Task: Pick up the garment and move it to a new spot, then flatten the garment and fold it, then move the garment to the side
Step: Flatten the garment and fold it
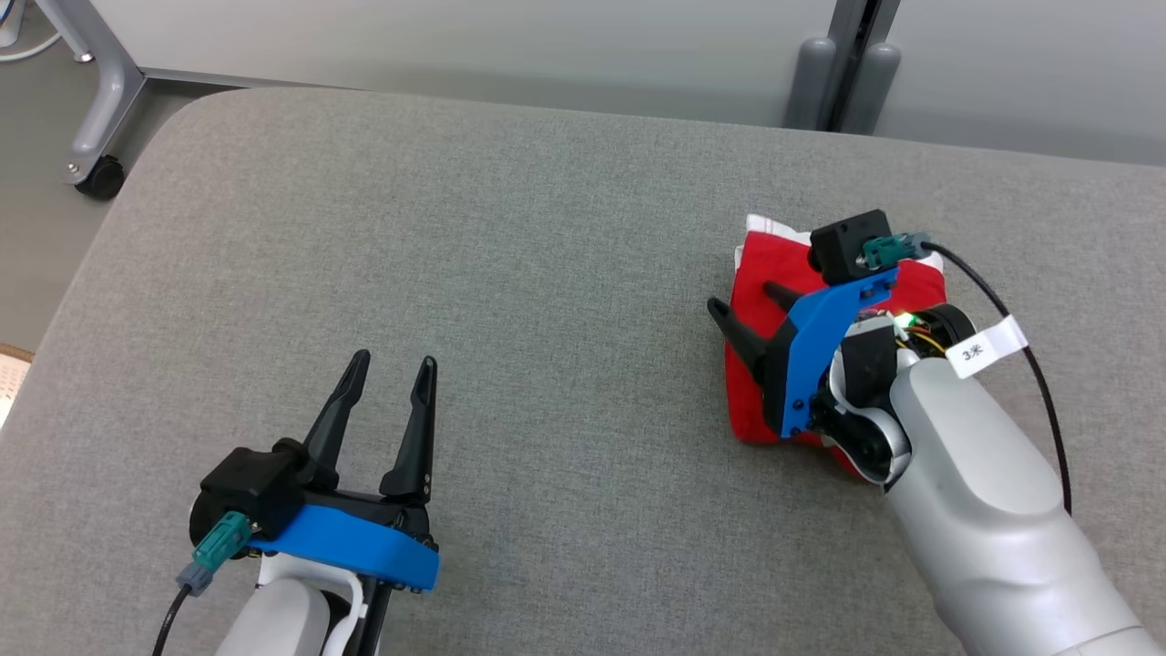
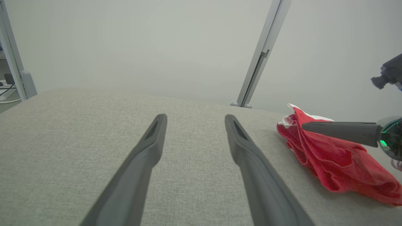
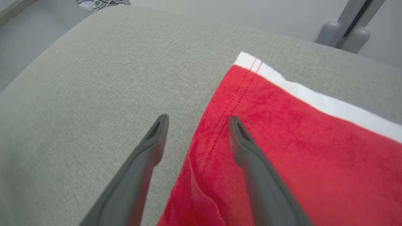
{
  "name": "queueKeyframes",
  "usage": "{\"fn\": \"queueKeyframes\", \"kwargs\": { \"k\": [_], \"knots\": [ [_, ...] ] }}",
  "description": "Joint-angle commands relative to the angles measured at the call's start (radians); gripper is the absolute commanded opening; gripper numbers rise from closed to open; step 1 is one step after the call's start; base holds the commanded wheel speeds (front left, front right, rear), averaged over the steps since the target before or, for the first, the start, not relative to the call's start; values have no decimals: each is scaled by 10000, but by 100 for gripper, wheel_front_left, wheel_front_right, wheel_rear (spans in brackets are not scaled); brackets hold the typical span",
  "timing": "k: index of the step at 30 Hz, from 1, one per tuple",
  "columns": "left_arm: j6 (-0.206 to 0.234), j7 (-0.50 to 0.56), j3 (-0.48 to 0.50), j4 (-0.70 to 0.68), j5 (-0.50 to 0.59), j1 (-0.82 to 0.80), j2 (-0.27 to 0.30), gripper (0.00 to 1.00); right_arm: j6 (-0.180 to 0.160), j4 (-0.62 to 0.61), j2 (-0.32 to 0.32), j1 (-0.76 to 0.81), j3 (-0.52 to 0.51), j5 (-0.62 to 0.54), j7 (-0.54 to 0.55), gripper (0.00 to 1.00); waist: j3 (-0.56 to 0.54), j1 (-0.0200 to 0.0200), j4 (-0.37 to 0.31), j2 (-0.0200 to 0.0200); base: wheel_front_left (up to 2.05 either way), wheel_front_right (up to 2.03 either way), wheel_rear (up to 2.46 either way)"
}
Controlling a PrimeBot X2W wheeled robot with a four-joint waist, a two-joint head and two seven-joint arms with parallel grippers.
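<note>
The right gripper point(image 1: 742, 299) has its two long dark fingers apart with nothing clamped between them. They are smooth, tapering plastic blades with a slot near each tip. In the right wrist view, one finger point(image 3: 251, 157) lies over the red cloth and the other over bare table beside the cloth's edge. Whether either tip touches the fabric cannot be told. Behind the fingers sit a flat blue bracket point(image 1: 820, 337) and a glossy pale forearm point(image 1: 975, 492).

The garment point(image 1: 747, 273) lies folded into a compact, roughly square bundle at the right side of the table, under that gripper. It is soft red knit with a stitched seam and a white band point(image 3: 314, 97) along its far edge. From the left wrist view its layers look rumpled and stand a little raised.

The left gripper point(image 1: 393, 362) hangs over the near left of the table, well apart from the garment, fingers spread and empty.

The table point(image 1: 547, 273) is covered in grey woven fabric, matte and finely grained, with a rounded corner. Beyond it are a grey post point(image 1: 843, 73) and a caster wheel point(image 1: 98, 178) on the floor.

The forearm hides the garment's near right part in the head view. The right wrist view cuts it off at the right and bottom edges. A thin black cable point(image 1: 1011, 319) carries a white tag with small print.
</note>
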Motion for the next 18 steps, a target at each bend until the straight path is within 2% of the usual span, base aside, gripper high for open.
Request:
{"fn": "queueKeyframes", "kwargs": {
  "k": [1, 4, 8, 14, 18],
  "knots": [
    [-14, -45, 64, 7, 12, -51, 48, 100, 1, -178, 11, -197, 36, 382, -128, 100, -35, 0, -24, 0, 0, 0, 0],
    [-14, -45, 121, 22, 39, 49, 63, 100, 1, -778, -223, -159, 166, 1120, -330, 100, -149, 0, -98, 0, 0, 0, 0],
    [-14, -45, 245, 21, 78, 179, 35, 100, -1, -1941, -1096, 226, 147, 1514, -948, 100, -327, 0, -240, 0, 0, 0, 0],
    [-14, -45, 372, 16, 155, 274, 58, 100, 1, -2597, -2115, 1252, -1220, 1119, -1555, 100, -510, 0, -537, 0, 0, 0, 0],
    [-14, -43, 380, 12, 160, 286, 9, 100, 1, -2584, -2192, 2105, -2068, 507, -2123, 100, -572, 0, -687, 0, 0, 0, 0]
  ]
}}
